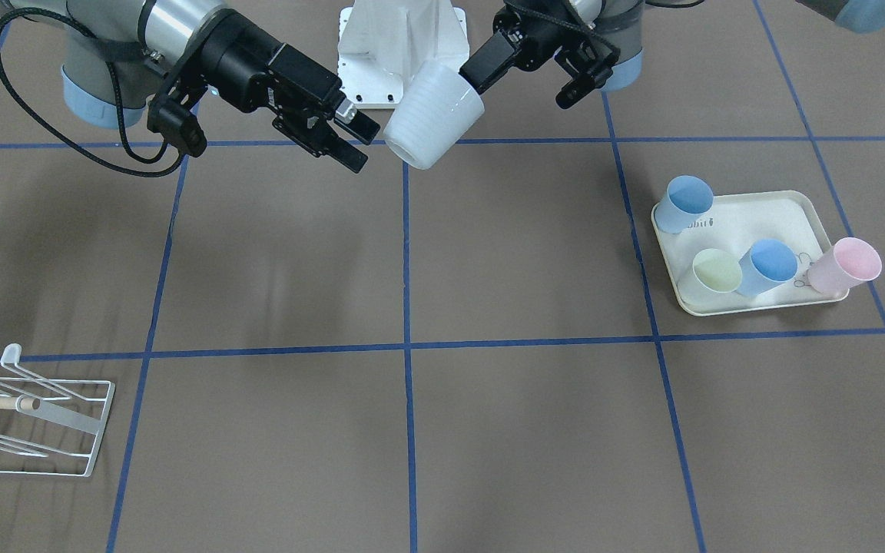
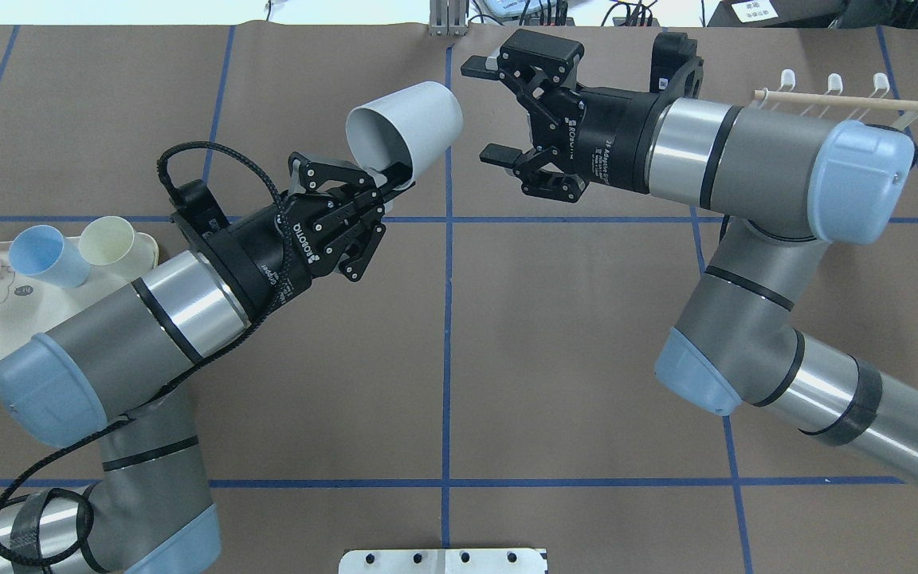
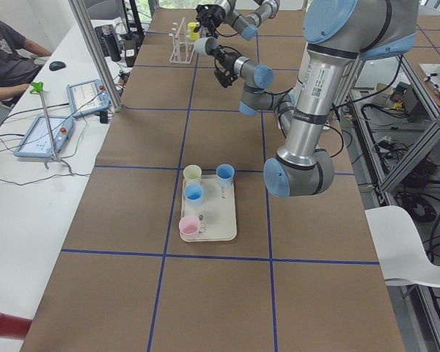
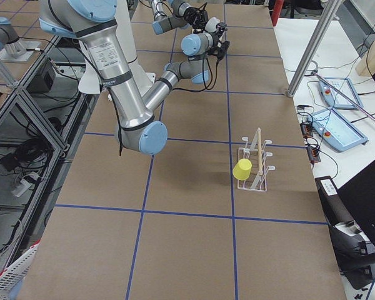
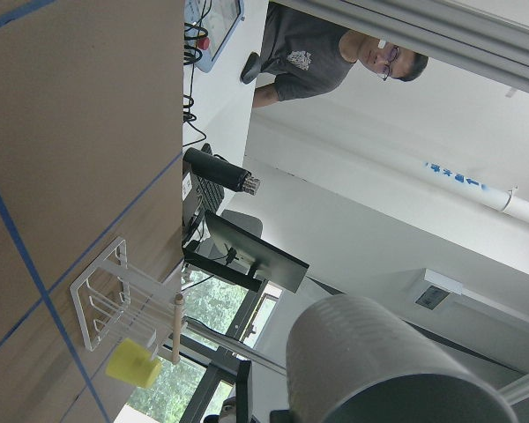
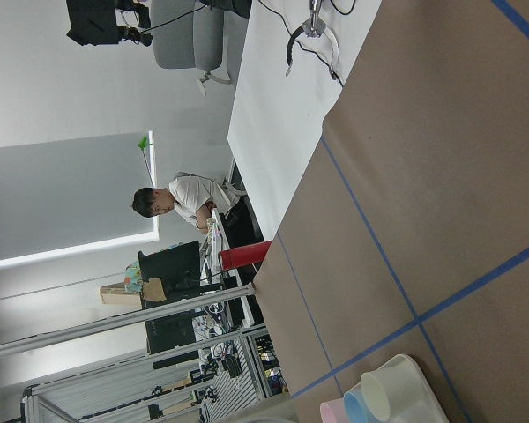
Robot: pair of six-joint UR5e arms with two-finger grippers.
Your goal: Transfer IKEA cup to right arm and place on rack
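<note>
A white ribbed cup [image 2: 407, 127] hangs tilted above the table, its base toward my right gripper. My left gripper [image 2: 391, 177] is shut on the cup's rim, as the front view [image 1: 477, 81] also shows, with the cup [image 1: 435, 115] beside it. My right gripper [image 2: 481, 113] is open and empty, just right of the cup's base and apart from it. It also shows in the front view [image 1: 362, 146]. The white wire rack [image 2: 841, 100] with its wooden rod stands behind my right arm. It also shows in the front view [image 1: 35, 415] and the right side view [image 4: 256, 164].
A yellow cup [image 4: 242, 169] hangs on the rack. A cream tray [image 1: 765, 223] on my left side holds two blue cups [image 1: 684, 203], a pale yellow cup [image 1: 717, 270] and a pink cup [image 1: 846, 265]. People sit beyond the far table edge.
</note>
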